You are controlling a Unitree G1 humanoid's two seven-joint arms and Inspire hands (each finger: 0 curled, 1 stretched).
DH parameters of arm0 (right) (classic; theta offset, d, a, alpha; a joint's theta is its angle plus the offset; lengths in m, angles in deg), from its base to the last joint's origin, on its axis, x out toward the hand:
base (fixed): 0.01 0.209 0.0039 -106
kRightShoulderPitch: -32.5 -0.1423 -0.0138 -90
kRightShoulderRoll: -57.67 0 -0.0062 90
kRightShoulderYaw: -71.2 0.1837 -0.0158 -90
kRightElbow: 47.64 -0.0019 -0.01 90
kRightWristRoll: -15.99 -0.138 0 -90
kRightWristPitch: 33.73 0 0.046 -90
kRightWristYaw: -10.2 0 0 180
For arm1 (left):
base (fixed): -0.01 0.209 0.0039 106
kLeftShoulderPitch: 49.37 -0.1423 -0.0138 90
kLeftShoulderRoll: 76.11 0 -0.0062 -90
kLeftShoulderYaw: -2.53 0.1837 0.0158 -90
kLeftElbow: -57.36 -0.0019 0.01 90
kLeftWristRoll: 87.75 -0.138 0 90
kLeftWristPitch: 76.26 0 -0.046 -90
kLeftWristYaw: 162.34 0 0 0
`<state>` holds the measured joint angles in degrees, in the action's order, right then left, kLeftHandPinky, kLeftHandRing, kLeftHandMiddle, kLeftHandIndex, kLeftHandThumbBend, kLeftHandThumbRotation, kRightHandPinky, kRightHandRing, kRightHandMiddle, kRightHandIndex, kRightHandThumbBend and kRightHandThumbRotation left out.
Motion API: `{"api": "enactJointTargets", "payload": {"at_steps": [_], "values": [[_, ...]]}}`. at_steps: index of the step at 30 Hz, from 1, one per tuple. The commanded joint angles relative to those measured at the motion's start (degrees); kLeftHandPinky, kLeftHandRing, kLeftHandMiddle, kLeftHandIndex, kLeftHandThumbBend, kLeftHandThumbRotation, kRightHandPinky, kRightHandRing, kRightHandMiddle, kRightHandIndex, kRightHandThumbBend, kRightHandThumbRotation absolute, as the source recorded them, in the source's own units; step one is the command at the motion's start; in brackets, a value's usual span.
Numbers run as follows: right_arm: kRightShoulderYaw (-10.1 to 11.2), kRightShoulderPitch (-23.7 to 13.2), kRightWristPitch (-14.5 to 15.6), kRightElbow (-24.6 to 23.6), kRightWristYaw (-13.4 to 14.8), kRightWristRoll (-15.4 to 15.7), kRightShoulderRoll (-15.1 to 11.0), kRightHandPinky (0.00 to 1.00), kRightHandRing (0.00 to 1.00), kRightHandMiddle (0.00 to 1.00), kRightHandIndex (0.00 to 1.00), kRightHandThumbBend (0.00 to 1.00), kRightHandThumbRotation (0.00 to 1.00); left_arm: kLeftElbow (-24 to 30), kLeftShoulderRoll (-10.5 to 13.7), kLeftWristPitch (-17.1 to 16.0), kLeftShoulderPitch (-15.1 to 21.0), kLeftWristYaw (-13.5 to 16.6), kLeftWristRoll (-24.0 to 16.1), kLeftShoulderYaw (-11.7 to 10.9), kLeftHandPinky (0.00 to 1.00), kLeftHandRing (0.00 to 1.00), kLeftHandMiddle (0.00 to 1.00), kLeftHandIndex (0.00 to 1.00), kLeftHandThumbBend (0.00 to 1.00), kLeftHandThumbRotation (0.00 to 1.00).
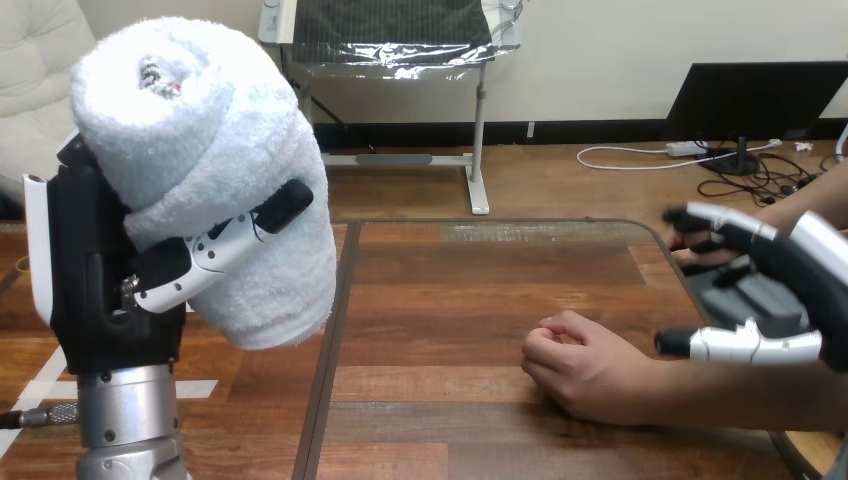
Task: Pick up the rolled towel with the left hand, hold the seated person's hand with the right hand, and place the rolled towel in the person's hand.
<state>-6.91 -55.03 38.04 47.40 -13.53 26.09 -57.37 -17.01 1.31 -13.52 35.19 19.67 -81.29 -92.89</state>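
Observation:
A white rolled towel (pixel 205 160) is raised high at the view's left, gripped by my left hand (pixel 110 280), whose fingers (pixel 235 240) curl round its front. The person's hand (pixel 580 365) rests as a loose fist on the wooden table (pixel 440 290), right of centre, its forearm running off to the right. My right hand (pixel 775 290) hovers just above that forearm at the right edge, fingers spread and relaxed, thumb (pixel 735 345) close over the wrist. I cannot tell whether it touches the arm.
The table's far edge (pixel 500 222) runs across the middle of the view, and its rounded right corner lies near my right hand. A seam in the tabletop (pixel 330 350) runs front to back beside the towel.

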Motion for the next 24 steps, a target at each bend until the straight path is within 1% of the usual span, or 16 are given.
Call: {"api": "enactJointTargets", "payload": {"at_steps": [1,6,8,10,11,17,24], "values": [[-1.5,-4.3,-2.2,1.4,0.5,2.1,-2.0,0.72,0.86,0.89,0.89,1.00,0.53,0.1,-0.7,-0.3,3.1,-0.2,0.6,-0.4,0.18,0.24,0.32,0.36,0.41,0.00],[-2.4,-4.5,-2.6,3.0,0.8,4.1,-2.2,0.72,0.85,0.88,0.88,1.00,0.52,-0.1,-0.8,-0.5,3.2,-0.3,0.6,-0.4,0.18,0.24,0.32,0.36,0.42,0.00],[-2.5,-4.6,-2.7,3.4,0.9,4.5,-2.1,0.71,0.85,0.88,0.88,1.00,0.50,-0.1,-0.8,-0.4,3.2,-0.3,0.5,-0.4,0.18,0.24,0.32,0.36,0.43,0.00],[-2.9,-4.5,-1.8,3.6,0.6,5.1,-2.2,0.71,0.85,0.88,0.88,1.00,0.49,-0.1,-0.8,-0.3,3.1,-0.3,0.5,-0.4,0.18,0.24,0.32,0.36,0.43,0.00],[-3.0,-4.5,-1.5,3.6,0.6,5.3,-2.2,0.71,0.85,0.88,0.88,1.00,0.49,-0.1,-0.8,-0.2,3.1,-0.3,0.6,-0.4,0.18,0.24,0.32,0.36,0.43,0.00],[-3.6,-4.7,-2.3,5.4,0.9,5.8,-2.2,0.70,0.85,0.88,0.87,1.00,0.46,-0.8,-0.5,-0.7,3.3,-1.2,1.4,-0.6,0.18,0.25,0.32,0.36,0.45,0.00],[-4.5,-5.3,-2.0,6.6,0.0,6.5,-3.1,0.70,0.85,0.88,0.88,1.00,0.43,-0.8,-0.8,-0.4,3.2,-1.5,1.8,-0.7,0.18,0.25,0.32,0.36,0.46,0.00]]}}
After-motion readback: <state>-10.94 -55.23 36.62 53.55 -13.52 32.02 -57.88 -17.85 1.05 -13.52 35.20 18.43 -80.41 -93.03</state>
